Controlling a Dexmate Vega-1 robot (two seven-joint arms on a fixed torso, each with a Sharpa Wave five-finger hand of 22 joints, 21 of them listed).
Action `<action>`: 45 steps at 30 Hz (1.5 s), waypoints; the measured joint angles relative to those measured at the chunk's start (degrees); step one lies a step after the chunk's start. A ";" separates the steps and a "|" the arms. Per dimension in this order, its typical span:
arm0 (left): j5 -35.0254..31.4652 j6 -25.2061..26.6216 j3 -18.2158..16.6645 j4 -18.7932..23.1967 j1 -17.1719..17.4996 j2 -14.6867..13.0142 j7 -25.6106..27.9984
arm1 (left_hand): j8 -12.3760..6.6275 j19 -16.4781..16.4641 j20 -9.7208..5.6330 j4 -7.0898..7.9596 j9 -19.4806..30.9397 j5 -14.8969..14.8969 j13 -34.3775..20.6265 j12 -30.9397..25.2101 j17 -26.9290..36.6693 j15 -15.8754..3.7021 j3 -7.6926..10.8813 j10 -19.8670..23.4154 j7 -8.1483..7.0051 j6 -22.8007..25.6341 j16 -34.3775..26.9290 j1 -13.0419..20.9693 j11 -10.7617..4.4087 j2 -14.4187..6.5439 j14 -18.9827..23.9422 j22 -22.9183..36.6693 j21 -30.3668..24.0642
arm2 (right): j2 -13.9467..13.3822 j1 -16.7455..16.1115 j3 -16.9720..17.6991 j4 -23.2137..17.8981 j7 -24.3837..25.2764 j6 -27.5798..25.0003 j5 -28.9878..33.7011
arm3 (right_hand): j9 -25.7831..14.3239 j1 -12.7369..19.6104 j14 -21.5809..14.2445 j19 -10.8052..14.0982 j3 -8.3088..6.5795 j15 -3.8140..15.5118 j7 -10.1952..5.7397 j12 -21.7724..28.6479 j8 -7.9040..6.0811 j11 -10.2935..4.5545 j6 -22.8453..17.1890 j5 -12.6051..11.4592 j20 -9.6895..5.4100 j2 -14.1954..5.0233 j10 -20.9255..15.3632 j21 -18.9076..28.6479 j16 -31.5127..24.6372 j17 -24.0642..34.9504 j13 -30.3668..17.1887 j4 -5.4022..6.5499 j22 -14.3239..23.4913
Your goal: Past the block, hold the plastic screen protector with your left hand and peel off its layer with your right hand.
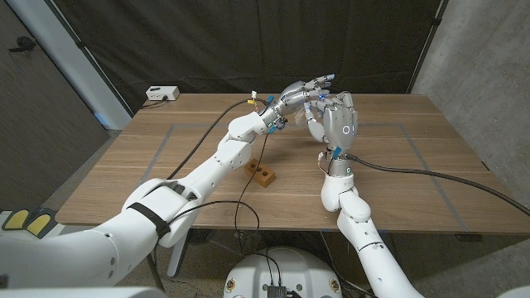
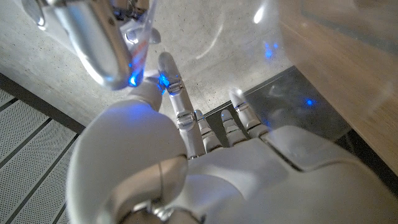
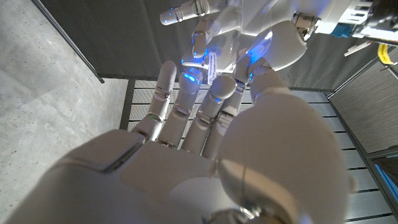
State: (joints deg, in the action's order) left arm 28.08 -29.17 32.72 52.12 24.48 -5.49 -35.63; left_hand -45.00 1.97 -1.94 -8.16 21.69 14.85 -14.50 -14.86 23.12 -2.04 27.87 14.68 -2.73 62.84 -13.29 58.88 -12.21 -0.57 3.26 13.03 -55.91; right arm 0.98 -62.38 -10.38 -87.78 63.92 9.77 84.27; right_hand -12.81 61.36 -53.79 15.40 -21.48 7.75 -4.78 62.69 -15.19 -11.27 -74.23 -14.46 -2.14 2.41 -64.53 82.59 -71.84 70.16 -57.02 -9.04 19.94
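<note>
Both hands meet above the table's far middle, past the small wooden block (image 1: 261, 174). My left hand (image 1: 300, 94) reaches in from the left and holds a clear plastic screen protector (image 2: 249, 43) at its fingertips. The sheet is almost invisible in the head view. Facing it, my right hand (image 1: 338, 122) stands upright, with its thumb and fingertips (image 3: 221, 87) closed on the sheet's edge by a small white tab (image 3: 211, 62). Seen from the right wrist, my left hand (image 3: 249, 18) is just beyond my right hand (image 3: 205, 155). I cannot tell whether any layer has lifted off.
The brown block has three holes and stands near the front middle of the wooden table (image 1: 397, 178). A white box (image 1: 161, 93) sits at the far left corner. Black cables (image 1: 195, 149) run along my left arm. Dark curtains hang behind the table.
</note>
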 measured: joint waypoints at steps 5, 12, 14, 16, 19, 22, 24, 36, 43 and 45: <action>-0.01 0.30 0.01 0.43 0.19 -0.20 0.32 | 0.00 0.00 0.00 0.02 0.26 0.22 0.00 0.00 0.00 0.00 0.47 0.07 0.30 -0.30 0.00 0.00 -0.07 0.00 0.00 -0.27 -0.07 | -0.41 0.67 -0.79 0.73 0.01 -1.11 0.03 | 0.00 -0.24 -0.03 -0.02 -0.45 0.03 0.00 0.00 0.00 0.01 0.00 -0.40 -0.02 0.24 0.00 0.12 0.00 0.00 -0.03 0.05 -0.54; 0.07 0.36 -0.01 0.18 0.18 -0.20 0.43 | -0.26 0.00 0.00 0.02 0.52 0.26 0.00 0.00 0.00 0.00 0.47 0.20 0.33 -0.32 0.00 -0.01 0.06 0.00 0.00 -0.26 -0.47 | 0.09 0.79 -0.25 0.88 0.05 -1.95 -0.15 | -0.07 -0.46 -0.20 -0.21 -0.91 0.20 -0.02 0.00 0.01 0.01 0.00 -0.40 -0.22 0.46 0.00 0.80 0.00 0.00 -0.31 0.20 -0.97; 0.24 0.36 -0.08 -0.32 -0.04 -0.08 0.39 | -0.37 0.00 0.00 0.02 0.59 0.63 0.00 -0.21 0.01 0.00 0.47 0.43 0.33 -0.33 0.00 -0.01 0.02 0.01 0.00 -0.26 -0.47 | 1.02 0.56 0.80 0.85 0.07 -2.01 -0.38 | -0.15 -0.53 -0.20 -0.21 -1.09 0.20 -0.02 -0.47 0.02 0.01 0.00 -0.40 -0.22 0.53 0.00 0.99 0.00 -0.01 0.01 0.04 -1.19; 0.32 0.36 -0.14 -0.80 -0.27 0.04 0.25 | -0.37 0.00 0.00 0.18 0.71 0.63 0.00 -0.23 0.01 -0.04 0.63 0.79 0.33 -0.33 0.00 -0.01 0.03 0.01 0.04 -0.26 -0.66 | 1.72 0.41 1.61 0.74 0.08 -2.00 -0.53 | -0.16 -0.53 -0.20 -0.21 -1.50 0.20 -0.19 -0.96 0.03 0.02 0.17 -0.40 -0.22 0.53 0.01 0.99 0.00 -0.01 0.59 0.25 -1.44; 0.46 0.31 -0.20 -1.76 -0.67 0.37 -0.13 | -0.49 0.00 0.00 0.26 0.79 0.84 0.00 -0.23 0.01 -0.01 0.71 1.23 0.42 -0.43 0.00 -0.01 0.03 0.01 0.63 -0.46 -0.78 | 3.38 0.16 3.46 0.59 0.08 -0.97 -0.87 | -1.36 -0.91 -0.20 -0.21 -1.63 0.20 -0.47 -2.03 0.04 0.11 0.44 -0.40 -0.21 0.91 0.09 1.33 0.00 -0.01 1.78 0.28 -1.73; 0.60 0.13 -0.34 -2.77 -1.08 0.73 -0.42 | -0.59 0.00 0.00 0.26 1.24 1.07 0.00 -0.64 0.01 -0.11 0.70 1.96 0.53 -0.53 -0.03 -0.01 0.09 0.01 1.34 -0.53 -1.11 | 5.56 0.05 5.75 0.58 0.09 1.36 -1.31 | -1.72 -1.13 -0.20 -0.21 -2.02 0.20 -0.68 -2.74 0.04 0.14 0.66 -0.62 -0.21 1.13 0.68 1.66 0.00 -0.01 2.68 0.35 -1.90; 0.71 0.03 -0.48 -3.47 -1.30 0.93 -0.59 | -0.69 0.00 0.00 0.40 1.59 1.07 0.00 -0.66 0.01 0.00 0.84 2.38 0.53 -0.53 -0.38 -0.01 0.13 0.01 1.68 -0.53 -1.33 | 6.99 0.05 7.40 0.58 0.10 2.75 -1.71 | -1.72 -1.13 -0.20 -0.43 -2.02 0.20 -0.76 -3.30 0.05 0.11 0.76 -0.63 0.02 1.13 0.72 1.81 0.00 -0.01 3.27 0.35 -2.13; 0.98 -0.34 -1.17 -7.54 -2.89 2.27 -1.32 | 1.58 0.10 0.53 1.23 -0.97 0.81 0.00 -1.11 0.30 -0.08 1.16 3.38 0.10 -3.22 -0.70 -1.47 0.59 0.09 2.62 -1.06 -1.99 | 16.07 0.90 17.30 1.79 0.11 15.33 -2.64 | -2.41 -1.40 -0.19 -0.82 -3.07 0.19 -0.74 -4.91 0.24 0.11 1.40 -0.65 -0.21 0.86 0.73 3.14 0.44 -0.15 6.13 0.28 -3.24; 0.46 -0.84 -1.20 -9.12 -3.74 2.67 -1.73 | 7.38 1.76 3.00 2.14 -4.22 -2.04 0.00 0.07 0.68 -0.09 0.35 0.58 -2.81 -13.92 -0.58 -3.67 1.37 0.33 2.07 -1.59 -2.75 | 17.56 1.27 19.40 2.14 0.12 18.04 -2.74 | -2.86 -1.77 -0.19 -1.03 -3.37 0.19 -0.65 -5.11 -0.12 0.18 1.49 -0.65 0.00 1.23 0.37 3.45 0.66 -0.14 6.63 0.12 -3.73; 0.16 -1.44 -1.15 -10.38 -4.42 2.88 -2.63 | 11.06 3.16 3.49 1.94 -5.72 -2.94 -0.24 1.06 0.95 -0.02 -0.20 -2.13 -3.89 -21.99 0.09 -4.06 2.15 0.71 0.75 -1.59 -3.08 | 17.74 1.37 19.75 2.27 0.11 18.68 -2.96 | -2.86 -1.77 -0.19 -1.12 -3.37 0.19 -0.65 -5.11 -0.12 0.10 1.50 -0.65 0.09 1.23 0.28 3.45 0.66 -0.15 6.56 0.12 -3.91</action>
State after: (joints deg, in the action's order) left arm 28.23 -30.61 31.57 41.74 20.07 -2.61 -38.26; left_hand -33.94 5.13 1.55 -6.21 15.97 11.91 -14.75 -13.80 24.07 -2.06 27.67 12.54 -6.62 40.85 -13.20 54.82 -10.06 0.14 4.00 11.44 -58.98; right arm 18.72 -61.00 9.37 -85.52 64.03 28.45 81.31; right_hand -15.68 59.59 -53.98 14.28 -24.85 7.94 -5.43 57.59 -15.31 -11.17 -72.73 -15.10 -2.04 3.64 -64.25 86.04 -71.18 70.01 -50.46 -8.92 16.03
